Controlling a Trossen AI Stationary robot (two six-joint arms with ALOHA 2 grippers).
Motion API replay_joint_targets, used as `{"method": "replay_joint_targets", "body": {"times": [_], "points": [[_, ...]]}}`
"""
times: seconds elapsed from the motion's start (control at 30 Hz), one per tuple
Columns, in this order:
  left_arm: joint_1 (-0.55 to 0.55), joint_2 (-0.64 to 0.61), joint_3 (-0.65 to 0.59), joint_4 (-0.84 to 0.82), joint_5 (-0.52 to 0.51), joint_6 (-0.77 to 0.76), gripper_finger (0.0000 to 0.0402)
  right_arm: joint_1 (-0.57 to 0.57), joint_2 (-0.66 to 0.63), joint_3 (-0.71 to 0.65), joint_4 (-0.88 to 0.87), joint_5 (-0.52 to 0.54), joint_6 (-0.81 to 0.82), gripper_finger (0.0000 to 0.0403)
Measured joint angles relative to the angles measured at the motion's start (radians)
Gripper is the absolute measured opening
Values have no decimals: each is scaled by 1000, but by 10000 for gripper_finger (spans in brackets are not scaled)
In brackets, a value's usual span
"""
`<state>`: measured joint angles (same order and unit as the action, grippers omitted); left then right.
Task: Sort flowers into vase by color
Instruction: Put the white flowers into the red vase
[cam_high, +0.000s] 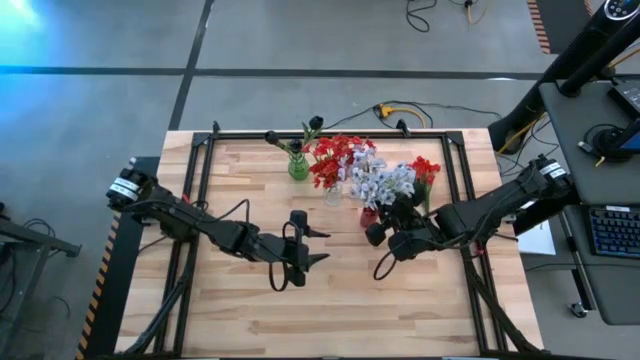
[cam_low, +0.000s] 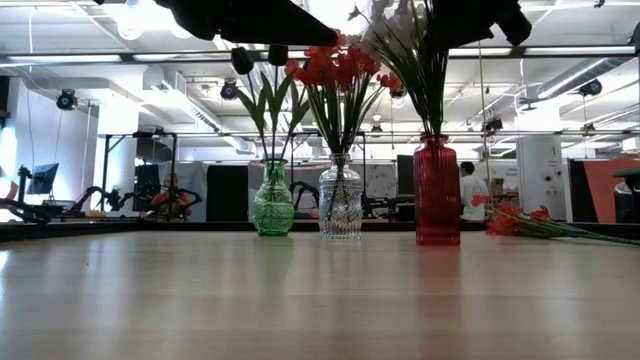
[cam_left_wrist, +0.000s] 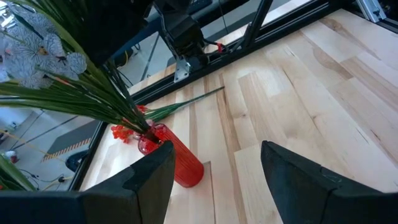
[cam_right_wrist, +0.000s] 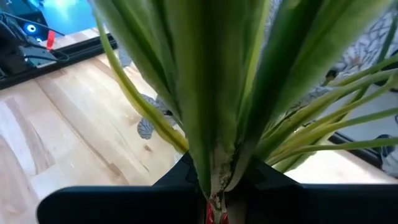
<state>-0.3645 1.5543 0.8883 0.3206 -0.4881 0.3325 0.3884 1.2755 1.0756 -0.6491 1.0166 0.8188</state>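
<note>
Right wrist view: right gripper (cam_right_wrist: 214, 186) clamped on green stems of pale blue-white flowers (cam_high: 382, 182); fingertips buried behind leaves, red vase (cam_low: 437, 192) mostly hidden below. Left gripper (cam_left_wrist: 214, 171) partly open, empty.

Three vases: one green (cam_low: 273, 202), one clear (cam_low: 340, 200), one red (cam_low: 437, 192), two robot arms

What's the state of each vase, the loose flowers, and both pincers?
green vase: upright, holds dark buds
clear vase: upright, holds red flowers
red vase: upright, holds pale blue-white flowers
loose red flowers: lying flat on table
left pincer: open, empty
right pincer: shut on pale flowers' stems
</note>
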Motion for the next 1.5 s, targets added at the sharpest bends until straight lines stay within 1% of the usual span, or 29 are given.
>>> {"method": "replay_joint_targets", "body": {"times": [0.47, 1.0, 1.13, 1.4, 1.5], "points": [[0, 0, 0, -1, 0, 0, 220, -3, 1, -15, -3, -29, 3, 18], [0, 0, 0, -1, 0, 0, 220, -3, 1, -22, -2, -21, 7, 20], [0, 0, 0, -1, 0, 0, 220, -3, 3, -24, -6, -33, 8, 43], [0, 0, 0, -1, 0, 0, 220, -3, 3, -24, -1, -30, 11, 120], [0, 0, 0, -1, 0, 0, 220, -3, 3, -24, 1, -29, 11, 143]]}}
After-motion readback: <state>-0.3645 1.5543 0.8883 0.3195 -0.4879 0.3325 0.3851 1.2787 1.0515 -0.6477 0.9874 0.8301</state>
